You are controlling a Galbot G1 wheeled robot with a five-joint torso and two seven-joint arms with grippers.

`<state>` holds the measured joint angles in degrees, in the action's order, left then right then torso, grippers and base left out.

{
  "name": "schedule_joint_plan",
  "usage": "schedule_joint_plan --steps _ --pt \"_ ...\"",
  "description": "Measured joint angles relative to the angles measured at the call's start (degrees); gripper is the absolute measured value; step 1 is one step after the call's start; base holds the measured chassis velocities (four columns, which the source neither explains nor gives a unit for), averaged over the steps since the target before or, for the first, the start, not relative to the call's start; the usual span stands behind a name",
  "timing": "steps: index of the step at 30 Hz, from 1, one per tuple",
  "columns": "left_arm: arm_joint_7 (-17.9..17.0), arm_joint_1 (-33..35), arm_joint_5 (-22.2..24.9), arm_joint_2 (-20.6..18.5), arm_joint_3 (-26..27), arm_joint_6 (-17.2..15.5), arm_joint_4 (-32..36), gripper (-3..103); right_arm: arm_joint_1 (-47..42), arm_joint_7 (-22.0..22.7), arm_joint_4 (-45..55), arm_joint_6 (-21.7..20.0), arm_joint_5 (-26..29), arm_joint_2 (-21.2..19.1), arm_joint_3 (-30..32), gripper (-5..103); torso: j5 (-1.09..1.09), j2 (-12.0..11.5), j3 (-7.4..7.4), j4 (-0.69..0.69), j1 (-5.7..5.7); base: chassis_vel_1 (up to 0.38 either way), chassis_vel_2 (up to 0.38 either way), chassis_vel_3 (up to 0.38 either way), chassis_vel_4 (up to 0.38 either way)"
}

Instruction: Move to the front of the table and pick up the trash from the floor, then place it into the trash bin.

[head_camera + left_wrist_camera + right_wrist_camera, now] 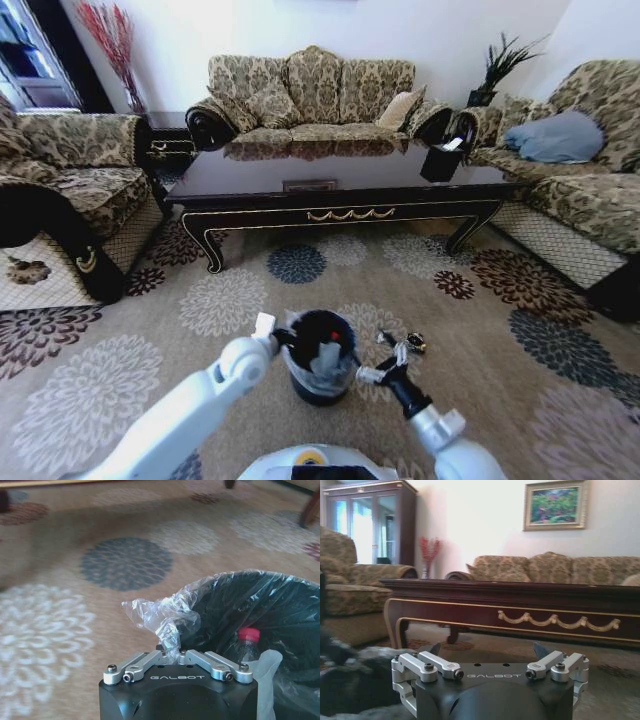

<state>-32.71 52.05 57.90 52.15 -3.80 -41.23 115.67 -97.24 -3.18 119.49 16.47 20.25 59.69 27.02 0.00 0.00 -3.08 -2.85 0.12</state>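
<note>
The black trash bin (318,385) stands on the flowered floor (230,300) in front of the long dark table (340,180). My left gripper (284,337) is at the bin's rim, shut on a bunched fold of its plastic liner (165,620). Inside the bin lie a clear bottle with a red cap (248,635) and a white scrap (267,667). To the right of the bin, low over the carpet, my right gripper (386,362) is open with nothing between its fingers (436,649). A tiny dark wrapper (415,345) lies on the carpet just beyond it.
Sofas (310,95) ring the table on the left, back and right. A black tissue box (441,160) sits on the table's right end. Open carpet stretches between the bin and the table's front apron (555,621).
</note>
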Motion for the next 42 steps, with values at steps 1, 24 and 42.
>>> schedule_joint_plan --steps 1,24,42 --pt "0.0 0.0 0.0 0.0 0.0 0.0 0.0 4 0.0 0.0 0.0 0.0 0.0 0.0 0.0 100 0.0 0.0 0.0 0.0 0.0 0.0 0.0 0.0 0.0" --pt "1.1 5.9 1.6 -4.2 8.0 0.6 2.6 4 19.6 1.8 -48.8 7.1 -7.2 2.9 0.5 100 0.02 0.0 0.0 -0.01 0.0 0.0 0.0 0.0 0.0" --pt "-0.6 6.5 4.0 -4.3 8.0 0.5 4.3 4 33.3 6.6 -68.9 10.4 -18.9 4.1 -0.7 100 -0.02 0.0 0.0 0.0 0.0 0.0 0.0 0.0 0.0"
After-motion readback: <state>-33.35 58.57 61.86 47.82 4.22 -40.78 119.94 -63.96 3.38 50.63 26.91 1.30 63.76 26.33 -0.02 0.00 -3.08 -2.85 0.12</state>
